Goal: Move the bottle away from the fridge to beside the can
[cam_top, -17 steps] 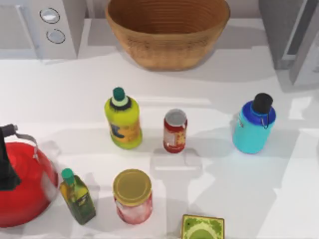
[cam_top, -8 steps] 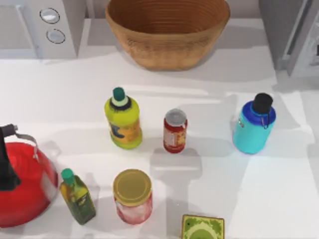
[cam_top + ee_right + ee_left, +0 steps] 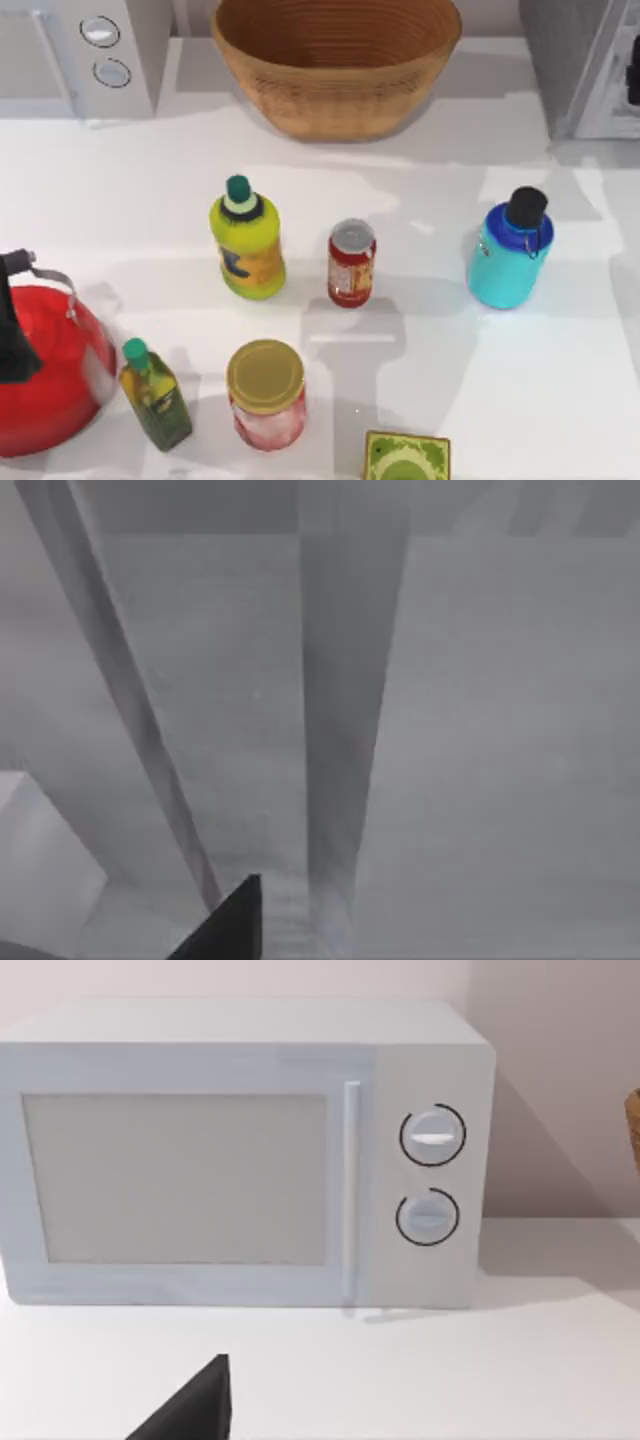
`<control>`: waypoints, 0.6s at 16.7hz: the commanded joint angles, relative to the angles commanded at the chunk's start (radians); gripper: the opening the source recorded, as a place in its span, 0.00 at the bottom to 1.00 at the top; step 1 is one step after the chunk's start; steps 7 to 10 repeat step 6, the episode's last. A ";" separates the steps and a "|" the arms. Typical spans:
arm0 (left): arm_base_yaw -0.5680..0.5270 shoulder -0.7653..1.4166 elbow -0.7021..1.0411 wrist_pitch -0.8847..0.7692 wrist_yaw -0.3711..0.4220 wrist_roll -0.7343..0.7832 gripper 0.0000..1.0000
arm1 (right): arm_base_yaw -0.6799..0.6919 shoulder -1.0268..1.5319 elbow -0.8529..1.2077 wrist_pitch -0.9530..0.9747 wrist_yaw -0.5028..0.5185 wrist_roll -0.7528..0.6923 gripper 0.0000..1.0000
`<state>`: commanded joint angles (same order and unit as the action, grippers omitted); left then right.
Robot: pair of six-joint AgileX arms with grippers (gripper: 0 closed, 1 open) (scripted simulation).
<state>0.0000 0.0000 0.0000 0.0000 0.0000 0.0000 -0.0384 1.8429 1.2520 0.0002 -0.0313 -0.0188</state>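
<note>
The turquoise bottle [image 3: 508, 252], with a dark blue collar and black cap, stands upright on the white table at the right, in front of the grey fridge [image 3: 578, 62]. The red can [image 3: 352, 263] with a silver top stands near the middle, well to the bottle's left. Nothing touches the bottle. A dark bit of my right arm [image 3: 634, 85] shows at the right edge by the fridge. A dark part of my right gripper [image 3: 226, 926] faces grey fridge panels. A dark part of my left gripper [image 3: 190, 1412] faces the white microwave [image 3: 250, 1155].
A wicker basket [image 3: 336, 62] sits at the back centre and the microwave [image 3: 85, 55] at the back left. A yellow-green bottle [image 3: 247, 240], yellow-lidded jar [image 3: 265, 392], oil bottle [image 3: 156, 396], red kettle [image 3: 42, 365] and green packet [image 3: 406, 459] stand left and front.
The dark part of my right arm has come into view at the right edge by the fridge, and the shadows on the table have shifted. The bottle and can have not moved.
</note>
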 joint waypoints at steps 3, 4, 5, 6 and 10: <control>0.000 0.000 0.000 0.000 0.000 0.000 1.00 | 0.000 0.098 0.133 -0.026 0.002 0.002 1.00; 0.000 0.000 0.000 0.000 0.000 0.000 1.00 | 0.000 0.120 0.162 -0.032 0.003 0.003 1.00; 0.000 0.000 0.000 0.000 0.000 0.000 1.00 | 0.000 0.135 0.181 -0.037 0.003 0.003 1.00; 0.000 0.000 0.000 0.000 0.000 0.000 1.00 | 0.000 0.141 0.189 -0.038 0.004 0.003 1.00; 0.000 0.000 0.000 0.000 0.000 0.000 1.00 | 0.000 0.141 0.189 -0.038 0.004 0.003 1.00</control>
